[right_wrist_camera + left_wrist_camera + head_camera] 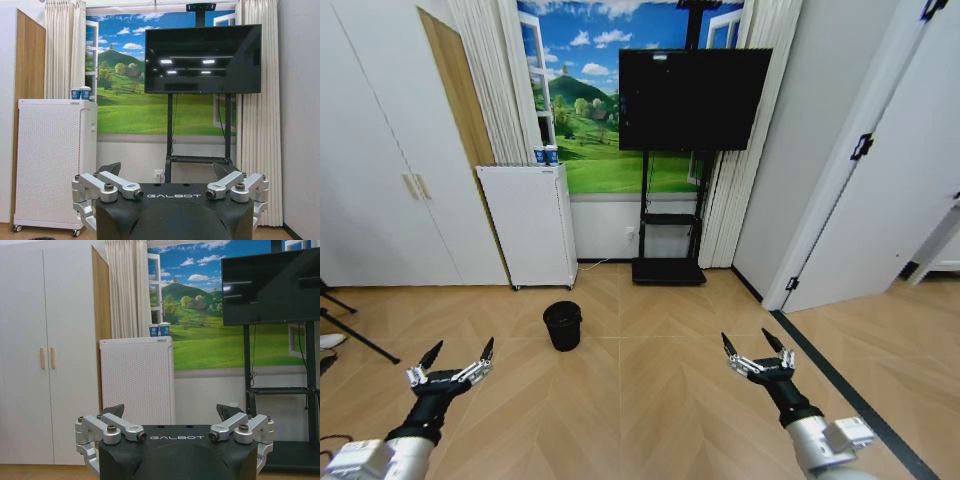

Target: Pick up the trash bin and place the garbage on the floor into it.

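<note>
The trash bin (563,325), small, black and round, stands upright on the wood floor in front of me, a little left of centre. My left gripper (460,350) hovers open low at the left, nearer to me than the bin and apart from it. Low at the right, my right gripper (745,340) is open too and holds nothing. In the left wrist view the left gripper (171,412) has its fingers spread wide, as does the right gripper (166,169) in the right wrist view. The garbage is out of view.
A white perforated cabinet (530,225) with two paper cups (546,155) on top stands behind the bin. Right of it a TV (693,85) sits on a black stand (668,270). White wardrobe doors (380,180) close the left, a door (880,180) the right.
</note>
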Robot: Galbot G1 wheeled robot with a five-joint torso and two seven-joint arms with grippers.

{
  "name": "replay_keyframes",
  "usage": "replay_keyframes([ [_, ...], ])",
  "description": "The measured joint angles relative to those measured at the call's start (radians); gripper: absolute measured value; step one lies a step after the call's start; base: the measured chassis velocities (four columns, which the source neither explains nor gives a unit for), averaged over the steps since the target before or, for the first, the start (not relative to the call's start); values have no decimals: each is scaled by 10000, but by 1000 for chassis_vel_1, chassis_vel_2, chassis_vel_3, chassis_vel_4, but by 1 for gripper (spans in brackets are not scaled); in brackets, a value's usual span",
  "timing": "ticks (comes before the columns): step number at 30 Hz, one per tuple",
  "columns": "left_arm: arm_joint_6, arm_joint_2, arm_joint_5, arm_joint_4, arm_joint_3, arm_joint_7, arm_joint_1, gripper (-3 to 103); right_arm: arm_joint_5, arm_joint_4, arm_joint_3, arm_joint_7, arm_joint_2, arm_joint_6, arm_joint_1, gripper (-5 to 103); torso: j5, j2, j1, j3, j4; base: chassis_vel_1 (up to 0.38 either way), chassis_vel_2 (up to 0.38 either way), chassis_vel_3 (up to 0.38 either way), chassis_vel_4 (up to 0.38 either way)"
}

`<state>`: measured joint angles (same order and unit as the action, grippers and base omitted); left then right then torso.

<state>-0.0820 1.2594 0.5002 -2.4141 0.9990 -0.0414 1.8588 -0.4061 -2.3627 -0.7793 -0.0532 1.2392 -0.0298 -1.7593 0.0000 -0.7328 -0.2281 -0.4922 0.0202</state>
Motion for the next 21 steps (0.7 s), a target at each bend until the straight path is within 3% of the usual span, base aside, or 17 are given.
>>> replay_keyframes([
  [21,0,0,0,0,0,0,0,100,0,0,0,0,0,0,0,100,0,0,0,0,0,0,0,0,0],
])
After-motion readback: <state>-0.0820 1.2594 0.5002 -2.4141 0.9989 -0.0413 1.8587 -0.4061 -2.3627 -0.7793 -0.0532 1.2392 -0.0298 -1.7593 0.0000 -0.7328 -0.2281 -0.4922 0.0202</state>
